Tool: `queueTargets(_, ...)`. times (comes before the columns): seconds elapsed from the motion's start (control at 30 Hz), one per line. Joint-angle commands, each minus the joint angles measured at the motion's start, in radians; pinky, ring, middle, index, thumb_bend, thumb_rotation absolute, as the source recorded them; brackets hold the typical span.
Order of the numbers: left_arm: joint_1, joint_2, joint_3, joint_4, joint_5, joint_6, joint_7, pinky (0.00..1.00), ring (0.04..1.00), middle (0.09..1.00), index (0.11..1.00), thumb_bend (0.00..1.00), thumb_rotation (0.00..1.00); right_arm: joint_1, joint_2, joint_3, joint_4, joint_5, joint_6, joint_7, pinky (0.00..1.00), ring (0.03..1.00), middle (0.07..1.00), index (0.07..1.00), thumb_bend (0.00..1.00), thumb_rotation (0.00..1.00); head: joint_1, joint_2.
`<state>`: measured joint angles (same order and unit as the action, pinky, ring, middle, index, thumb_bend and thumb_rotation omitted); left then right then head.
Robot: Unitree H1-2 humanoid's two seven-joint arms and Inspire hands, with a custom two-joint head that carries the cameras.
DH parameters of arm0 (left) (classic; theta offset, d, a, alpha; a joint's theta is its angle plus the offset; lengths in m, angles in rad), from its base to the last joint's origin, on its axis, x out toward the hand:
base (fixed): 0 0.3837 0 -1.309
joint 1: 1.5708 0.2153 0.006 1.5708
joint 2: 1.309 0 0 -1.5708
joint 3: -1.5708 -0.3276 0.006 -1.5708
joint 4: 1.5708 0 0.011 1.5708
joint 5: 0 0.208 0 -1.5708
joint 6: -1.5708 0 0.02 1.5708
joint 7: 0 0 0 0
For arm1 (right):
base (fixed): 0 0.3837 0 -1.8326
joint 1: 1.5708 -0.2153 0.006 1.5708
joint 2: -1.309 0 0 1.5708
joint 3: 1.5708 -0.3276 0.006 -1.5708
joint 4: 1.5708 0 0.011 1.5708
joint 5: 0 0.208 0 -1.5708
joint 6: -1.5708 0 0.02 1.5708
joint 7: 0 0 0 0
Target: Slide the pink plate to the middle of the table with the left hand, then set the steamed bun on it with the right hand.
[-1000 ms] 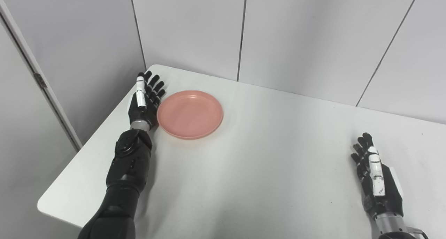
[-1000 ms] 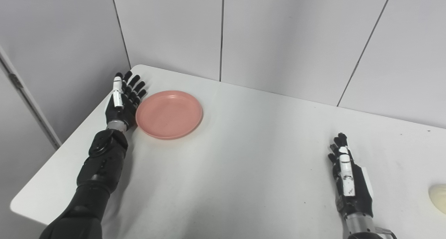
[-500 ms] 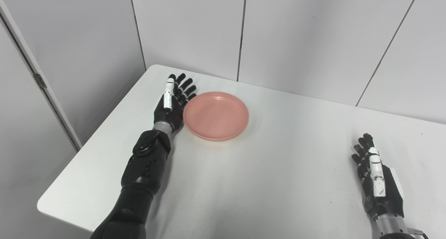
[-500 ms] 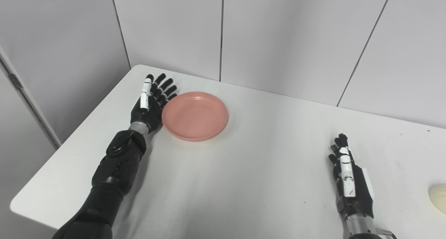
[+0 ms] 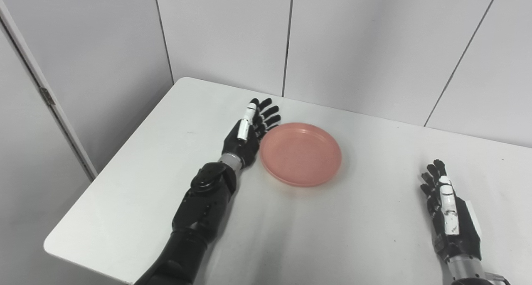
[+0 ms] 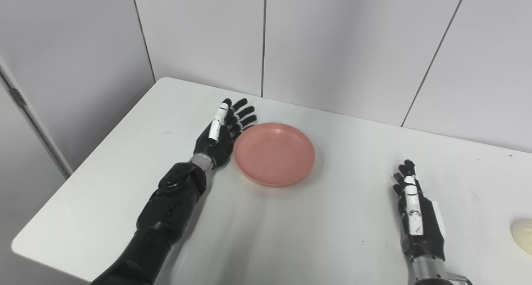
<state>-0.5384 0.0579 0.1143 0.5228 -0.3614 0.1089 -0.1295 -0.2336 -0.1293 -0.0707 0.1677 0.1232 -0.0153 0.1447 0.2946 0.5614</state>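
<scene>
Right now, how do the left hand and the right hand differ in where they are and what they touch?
The left hand stands on edge with its palm side against the pink plate rim near the table's middle; the right hand stands apart from everything, short of the steamed bun at the right edge. The left arm reaches far across the table; the right stays near the front. Both are open, fingers straight, holding nothing.

1. A round pink plastic plate lies on the white table.
2. The black left hand, fingers spread, touches its left rim.
3. The black right hand rests on edge, empty, near a pale steamed bun.
</scene>
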Motion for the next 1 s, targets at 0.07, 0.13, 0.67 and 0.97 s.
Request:
queueTargets(0.07, 0.046, -0.012, -0.051, 0.007, 0.038, 0.089, -0.024, 0.92, 0.914, 0.918, 0.913, 0.45, 1.00, 0.044, 0.013, 0.007, 0.027, -0.010, -0.014, -0.011, 0.99, 0.966, 0.973, 0.983, 0.17, 1.00, -0.016, 0.003)
queueTargets(0.13, 0.053, -0.019, -0.070, -0.004, 0.047, 0.099, -0.034, 0.93, 0.922, 0.926, 0.921, 0.43, 1.00, 0.046, 0.017, 0.010, 0.022, -0.015, -0.011, -0.015, 0.98, 0.960, 0.969, 0.981, 0.18, 1.00, -0.032, 0.005)
queueTargets(0.67, 0.115, -0.044, -0.199, -0.022, 0.106, 0.122, -0.127, 0.94, 0.919, 0.930, 0.930, 0.44, 1.00, 0.050, 0.053, 0.034, 0.033, -0.045, -0.041, -0.033, 0.96, 0.948, 0.961, 0.976, 0.22, 1.00, -0.210, 0.031)
queueTargets(0.97, 0.169, -0.055, -0.221, -0.052, 0.097, 0.115, -0.171, 0.91, 0.906, 0.909, 0.897, 0.46, 1.00, 0.049, 0.070, 0.053, 0.036, -0.073, -0.046, -0.051, 0.96, 0.953, 0.960, 0.968, 0.22, 1.00, -0.291, 0.040)
